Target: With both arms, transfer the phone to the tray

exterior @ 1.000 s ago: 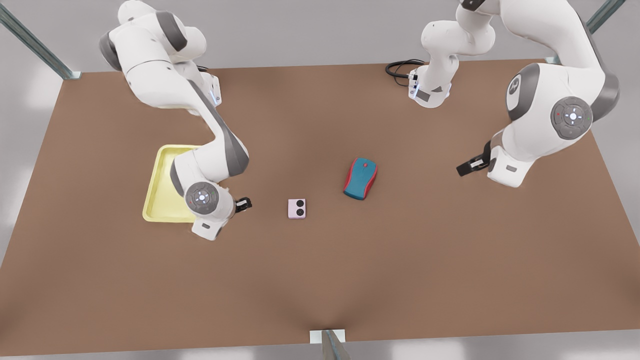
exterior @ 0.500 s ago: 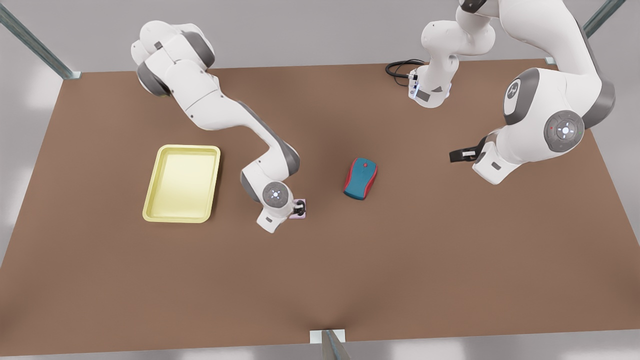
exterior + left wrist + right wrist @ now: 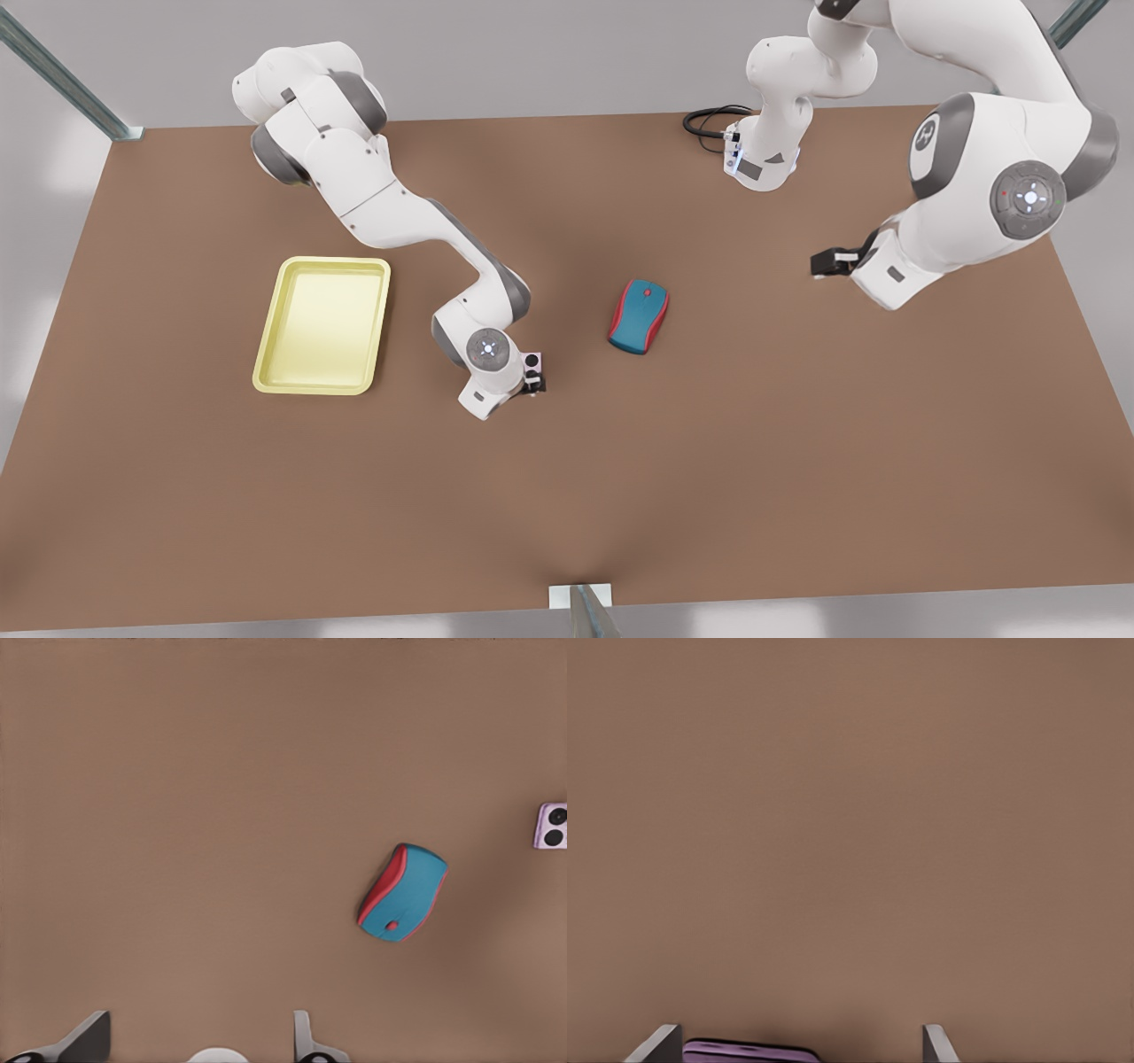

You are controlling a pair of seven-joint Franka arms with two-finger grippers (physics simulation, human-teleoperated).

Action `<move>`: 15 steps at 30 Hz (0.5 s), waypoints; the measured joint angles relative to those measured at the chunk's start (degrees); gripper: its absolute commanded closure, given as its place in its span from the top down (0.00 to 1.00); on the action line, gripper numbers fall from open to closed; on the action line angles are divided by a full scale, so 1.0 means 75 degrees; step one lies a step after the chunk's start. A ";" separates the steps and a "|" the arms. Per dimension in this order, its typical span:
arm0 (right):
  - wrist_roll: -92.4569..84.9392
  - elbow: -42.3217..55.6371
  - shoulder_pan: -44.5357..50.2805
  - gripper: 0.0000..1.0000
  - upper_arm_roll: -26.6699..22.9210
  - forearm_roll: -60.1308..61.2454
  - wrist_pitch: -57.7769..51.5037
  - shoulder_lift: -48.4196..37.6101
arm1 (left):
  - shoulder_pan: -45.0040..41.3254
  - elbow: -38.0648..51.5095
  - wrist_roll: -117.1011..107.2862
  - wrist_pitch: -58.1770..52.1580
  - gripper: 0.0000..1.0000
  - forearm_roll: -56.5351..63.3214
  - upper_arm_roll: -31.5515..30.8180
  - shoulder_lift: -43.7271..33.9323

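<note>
- On the brown table [image 3: 709, 461], the pink phone [image 3: 532, 361] lies between the right gripper [image 3: 532, 379]'s spread fingers, well apart from the yellow tray [image 3: 266, 354].
- Left gripper [image 3: 824, 264] hovers beyond the mouse [image 3: 639, 316], fingers spread, empty.

Brown table [image 3: 709, 461]: tray [image 3: 322, 325], phone [image 3: 532, 362], mouse [image 3: 639, 316], black cable [image 3: 709, 121] on top.

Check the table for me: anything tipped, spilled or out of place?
Nothing stands out. The phone lies flat under the right gripper, the computer mouse sits upright, the tray is level; the left gripper waits open.
</note>
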 measured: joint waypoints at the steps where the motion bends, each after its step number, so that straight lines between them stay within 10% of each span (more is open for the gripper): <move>1: -0.0006 -0.0022 0.0007 1.00 0.0009 -0.0013 -0.0026 -0.0049 | 0.0006 0.0003 0.0035 -0.0003 1.00 0.0054 -0.0002 -0.0050; 15: -0.0028 -0.0345 0.0380 1.00 0.0070 -0.0053 -0.0002 -0.0125 | 0.0003 -0.0020 0.0373 -0.0061 1.00 0.0286 -0.0001 -0.0243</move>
